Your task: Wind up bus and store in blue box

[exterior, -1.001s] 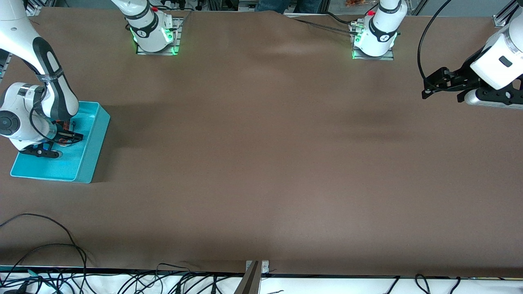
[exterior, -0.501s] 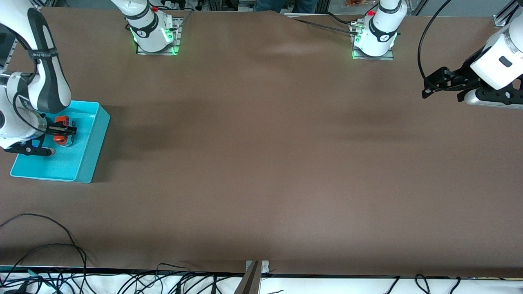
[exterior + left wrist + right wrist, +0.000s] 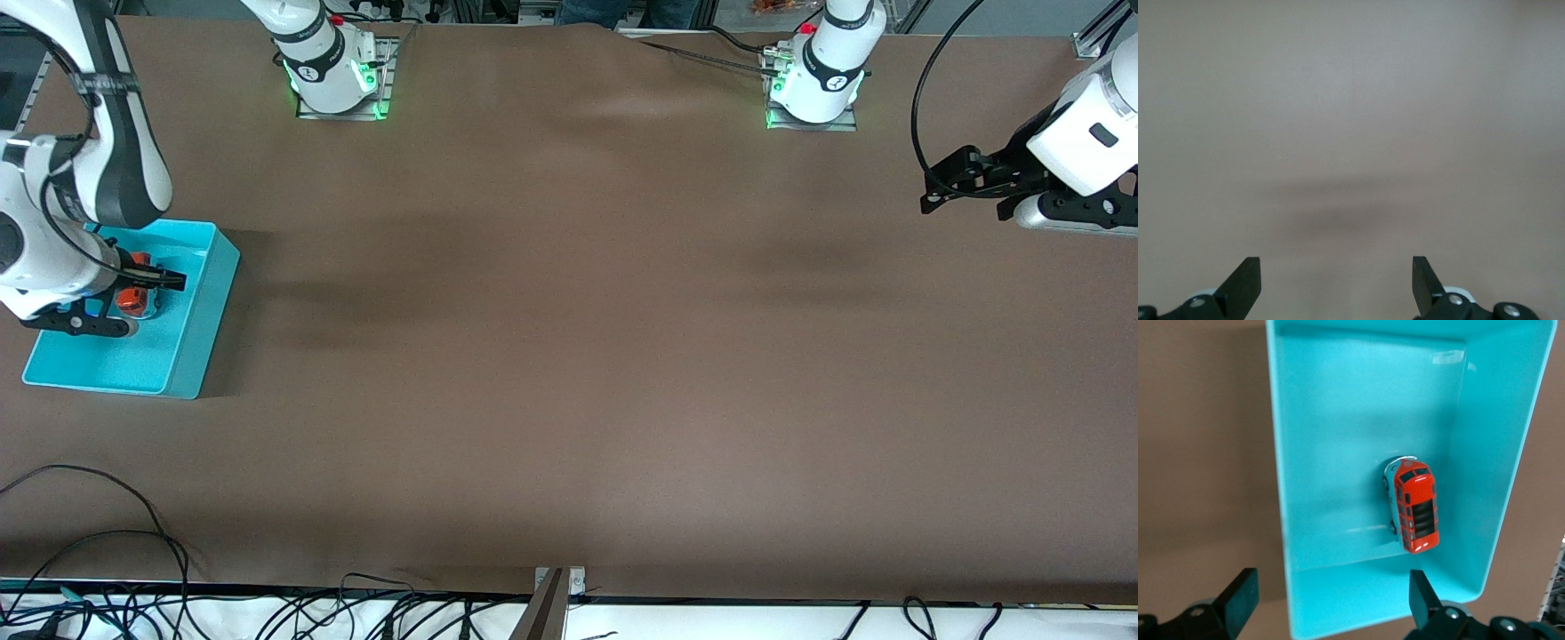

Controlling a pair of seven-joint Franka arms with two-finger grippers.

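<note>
A wide brown table runs bare from the arm bases to the edge nearest the front camera, the only thing on it being the blue box, which sits at the right arm's end. The bus lies on the box floor (close beside one long wall, with free floor on its other flank), and the right gripper hangs over the box with its fingers spread wide, holding nothing. The left arm waits at its own end, the left gripper open over bare tabletop.
</note>
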